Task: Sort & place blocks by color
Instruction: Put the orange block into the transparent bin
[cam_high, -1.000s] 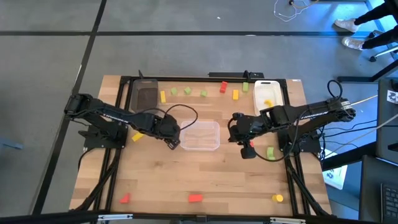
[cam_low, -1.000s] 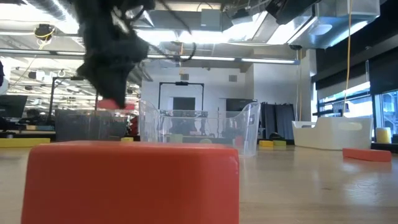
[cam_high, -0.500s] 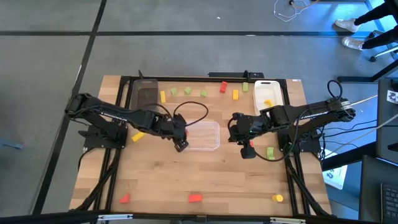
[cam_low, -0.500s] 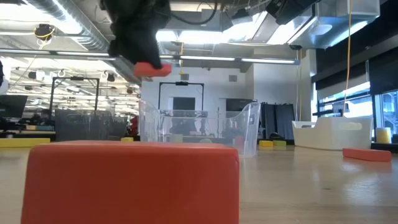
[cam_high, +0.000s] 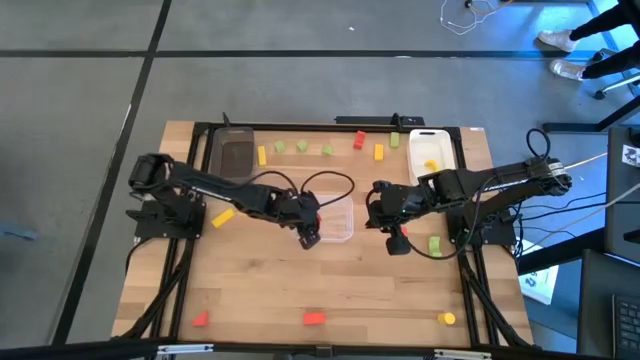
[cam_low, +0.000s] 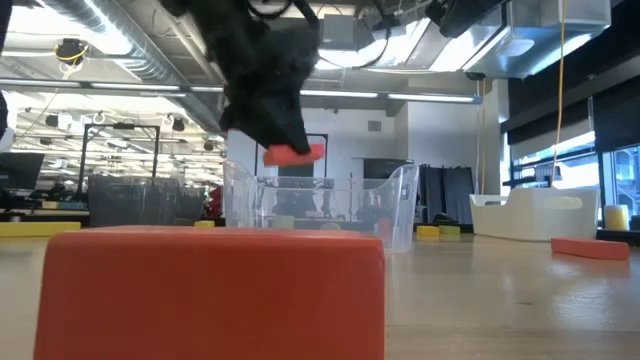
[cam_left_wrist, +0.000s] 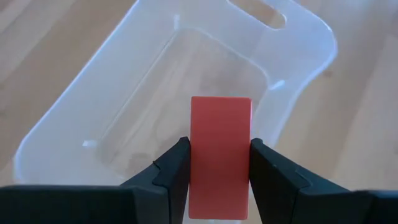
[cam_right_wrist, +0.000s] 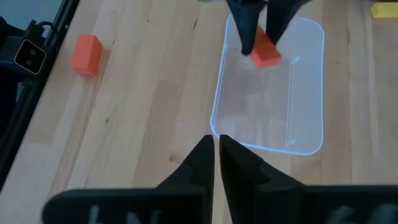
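A red block (cam_left_wrist: 220, 155) hangs above the clear tray (cam_left_wrist: 304, 74), pinched between the fingers of the left end effector (cam_left_wrist: 219, 171); the tray sits mid-counter (cam_high: 250, 290); the right end effector (cam_right_wrist: 216, 158), fingers pressed together and empty, hovers beside the tray's other end.

No lettering, label, brand mark, number or sign can be read anywhere in these views, neither on the blocks, the trays nor the arms.

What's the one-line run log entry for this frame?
left gripper: shut on red block, above clear tray | right gripper: shut, empty, waiting beside tray | phase: pre-drop
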